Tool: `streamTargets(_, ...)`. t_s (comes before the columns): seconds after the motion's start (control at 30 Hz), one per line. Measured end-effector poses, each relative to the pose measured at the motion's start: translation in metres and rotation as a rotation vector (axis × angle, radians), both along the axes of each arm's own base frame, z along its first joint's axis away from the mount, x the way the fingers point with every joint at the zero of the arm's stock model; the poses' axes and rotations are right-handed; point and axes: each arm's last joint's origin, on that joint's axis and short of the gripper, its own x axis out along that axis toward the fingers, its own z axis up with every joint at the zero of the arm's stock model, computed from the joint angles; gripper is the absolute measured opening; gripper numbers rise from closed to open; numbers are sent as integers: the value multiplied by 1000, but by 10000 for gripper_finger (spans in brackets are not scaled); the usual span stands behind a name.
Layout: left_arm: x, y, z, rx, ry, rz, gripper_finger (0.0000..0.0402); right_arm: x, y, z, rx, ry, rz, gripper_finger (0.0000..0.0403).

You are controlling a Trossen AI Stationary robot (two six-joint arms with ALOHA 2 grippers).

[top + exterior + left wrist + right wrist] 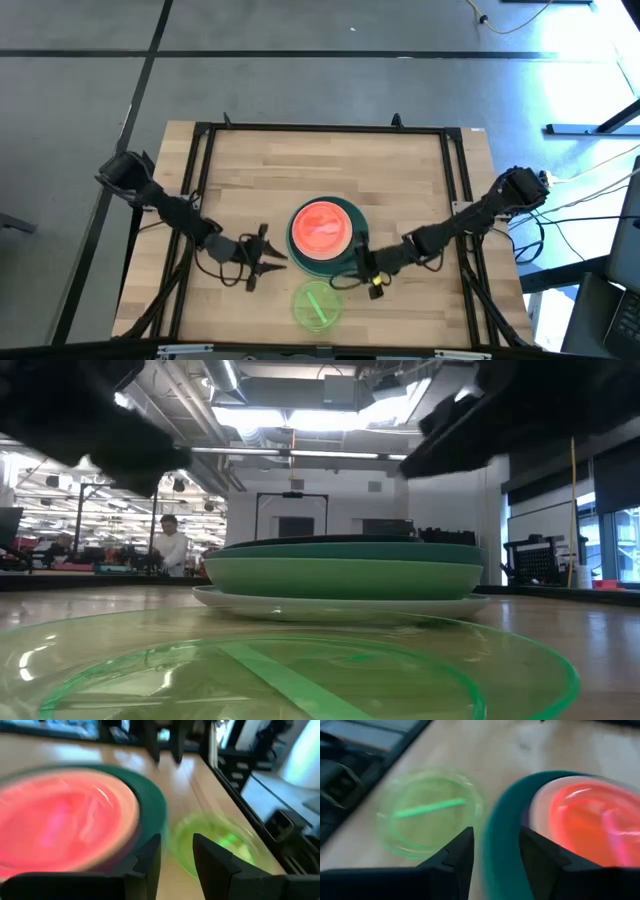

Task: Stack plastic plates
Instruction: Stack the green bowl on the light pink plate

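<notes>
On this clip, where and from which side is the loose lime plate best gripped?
Probably at its thin raised rim, since the lime plate lies flat on the table, apart from the stack. The right end effector is nearest, so pinch the rim on that side, one finger inside and one outside.

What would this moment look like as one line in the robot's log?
stack: pink-red plate on top | lime plate: alone, near edge, unstacked | left gripper: open, left of stack | right gripper: open, at stack's rim
</notes>
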Motion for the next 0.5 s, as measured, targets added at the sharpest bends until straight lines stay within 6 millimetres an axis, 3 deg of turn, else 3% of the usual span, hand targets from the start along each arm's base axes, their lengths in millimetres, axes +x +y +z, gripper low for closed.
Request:
streamTargets(0.17, 6, -25, -15, -19, 66, -50, 107, -4, 31, 1, 155, 105, -47, 139)
streamTargets(0.3, 10, -42, -21, -7, 82, -90, 107, 2, 49, -12, 284, 246, -154, 133)
streamTargets(0.5, 9, -55, -26, 3, 99, -130, 107, 16, 61, -40, 420, 402, -262, 131)
